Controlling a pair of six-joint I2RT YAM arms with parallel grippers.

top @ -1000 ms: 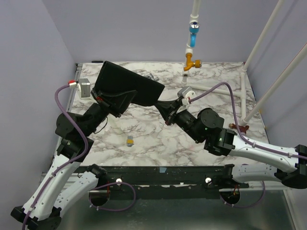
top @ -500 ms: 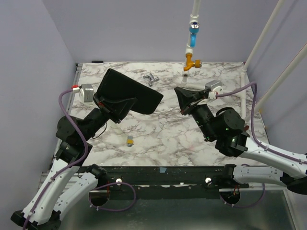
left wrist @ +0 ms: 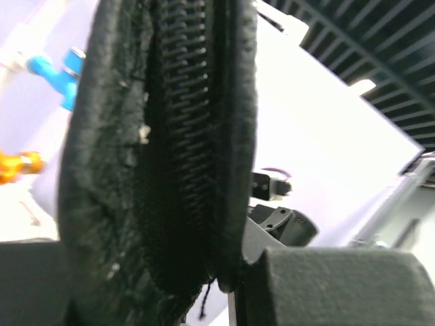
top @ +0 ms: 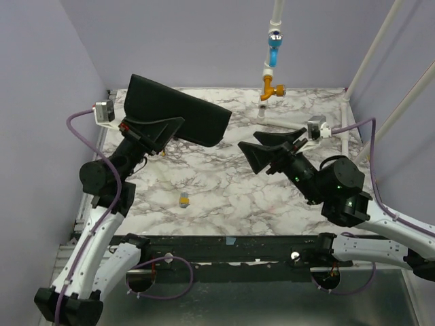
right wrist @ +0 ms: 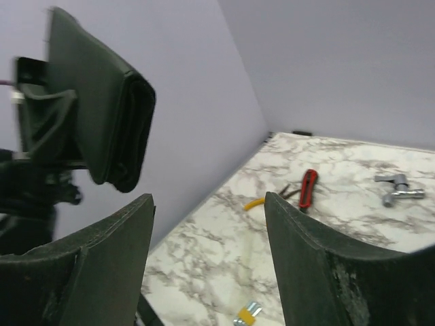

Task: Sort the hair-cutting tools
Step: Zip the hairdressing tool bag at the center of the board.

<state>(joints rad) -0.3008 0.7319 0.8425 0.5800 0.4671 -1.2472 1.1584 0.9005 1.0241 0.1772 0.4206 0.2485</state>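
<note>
Hair-cutting tools, meaning the comb and scissors: honestly can't spot either one in any view, so no idea where they sit. What you do see is the left pincer (top: 162,130) pinching a black pouch (top: 178,111) by its lower edge and holding it up off the marble surface (top: 224,183). Up close the pouch's zipper teeth (left wrist: 183,115) run right down the middle.

The right pincer (top: 249,144) is spread wide with nothing in it, up in the air just right of the pouch and not touching it. On the surface, well below and beyond the pouch, lie a red-handled tool (right wrist: 308,188), the yellow-handled pliers (right wrist: 255,203) right beside it and a silver fitting (right wrist: 397,189). A small yellow-and-silver bit (top: 183,200) sits nearer the arms than the pouch.
</note>
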